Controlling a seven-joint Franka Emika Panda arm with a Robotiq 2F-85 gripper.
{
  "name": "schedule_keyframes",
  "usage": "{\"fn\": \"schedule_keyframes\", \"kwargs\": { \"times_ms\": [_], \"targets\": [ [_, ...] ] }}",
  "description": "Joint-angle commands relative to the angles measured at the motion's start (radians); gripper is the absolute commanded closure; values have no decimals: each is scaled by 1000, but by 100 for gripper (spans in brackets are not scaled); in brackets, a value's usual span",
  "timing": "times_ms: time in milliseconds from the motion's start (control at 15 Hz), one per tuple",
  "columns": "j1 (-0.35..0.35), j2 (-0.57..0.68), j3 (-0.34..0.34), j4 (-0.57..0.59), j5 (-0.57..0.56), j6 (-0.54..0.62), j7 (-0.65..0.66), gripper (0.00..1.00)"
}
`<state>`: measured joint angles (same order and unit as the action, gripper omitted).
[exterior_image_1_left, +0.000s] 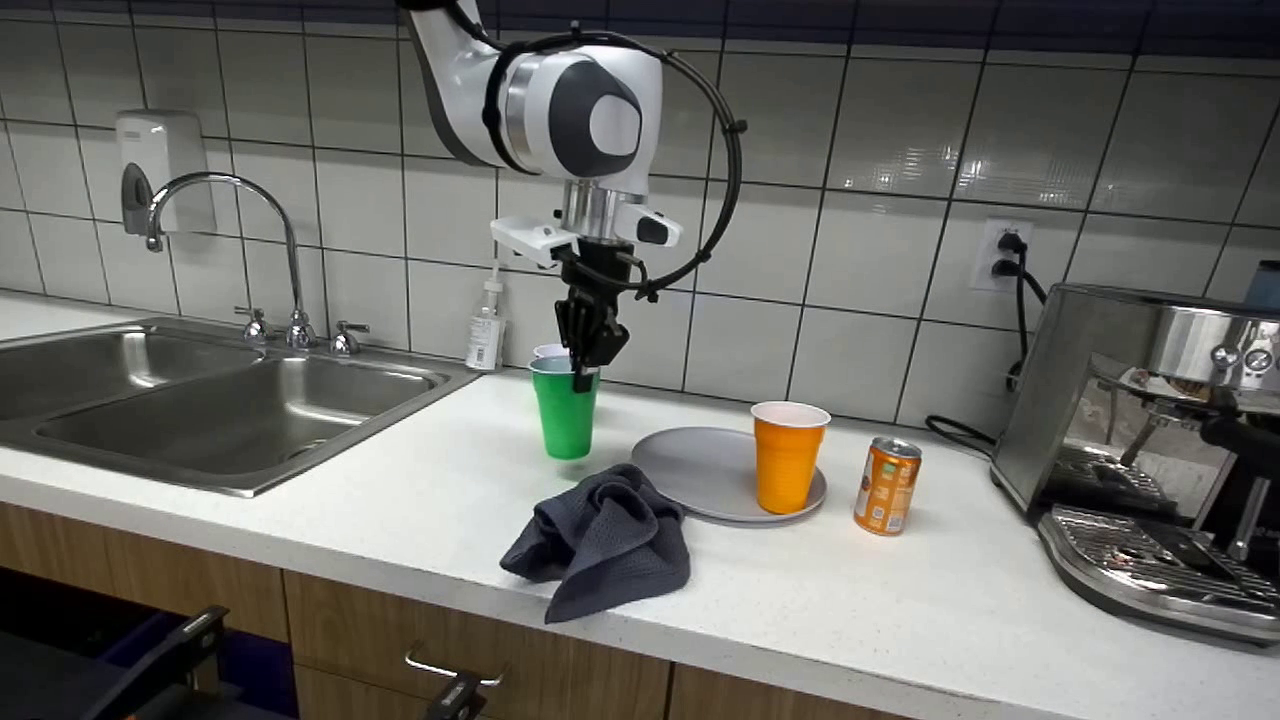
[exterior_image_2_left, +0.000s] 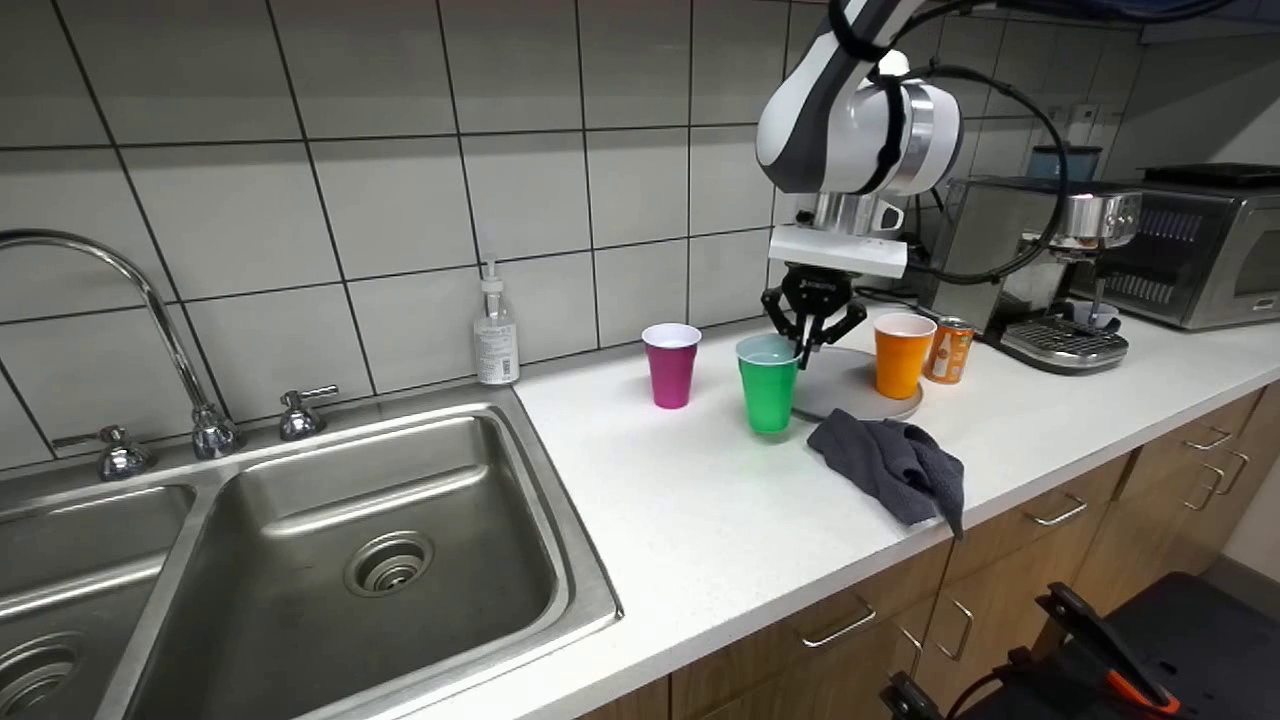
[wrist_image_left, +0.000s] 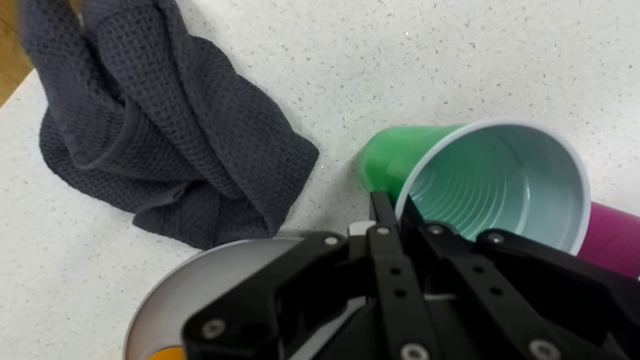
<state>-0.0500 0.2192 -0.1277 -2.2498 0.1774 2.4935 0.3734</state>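
Note:
My gripper (exterior_image_1_left: 583, 380) points down and is shut on the rim of a green cup (exterior_image_1_left: 565, 415). In the wrist view, one fingertip (wrist_image_left: 392, 207) is inside the cup (wrist_image_left: 495, 175) and one is outside its wall. The cup is nearly upright and seems to hang just above the counter. A magenta cup (exterior_image_2_left: 671, 372) stands close behind it, mostly hidden in an exterior view. A grey plate (exterior_image_1_left: 690, 470) carries an orange cup (exterior_image_1_left: 788, 460) beside the gripper. A crumpled dark grey cloth (exterior_image_1_left: 610, 545) lies in front, and it fills the left of the wrist view (wrist_image_left: 175, 140).
An orange can (exterior_image_1_left: 888, 487) stands right of the plate. A coffee machine (exterior_image_1_left: 1150, 430) is farther along the counter. A steel double sink (exterior_image_2_left: 580, 560) with a faucet (exterior_image_2_left: 150, 310) lies on the opposite side. A soap bottle (exterior_image_2_left: 496, 340) stands by the tiled wall. A microwave (exterior_image_2_left: 1190, 250) shows farther back.

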Motion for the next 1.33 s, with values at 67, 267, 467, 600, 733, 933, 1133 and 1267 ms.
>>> {"fn": "schedule_keyframes", "kwargs": {
  "times_ms": [67, 267, 467, 600, 733, 933, 1133, 1267],
  "targets": [
    [-16, -68, -1, -43, 29, 22, 8, 99],
    [-22, -85, -7, -59, 36, 45, 21, 99],
    [-27, -93, -19, -70, 40, 70, 53, 99],
    [-29, -94, -28, -75, 40, 90, 77, 99],
    [-31, -89, -37, -77, 39, 115, 110, 99],
    [-35, -74, -51, -77, 40, 151, 156, 99],
    [-40, -62, -64, -74, 42, 181, 198, 99],
    [-43, -54, -75, -74, 37, 198, 225, 99]
  ]
}}
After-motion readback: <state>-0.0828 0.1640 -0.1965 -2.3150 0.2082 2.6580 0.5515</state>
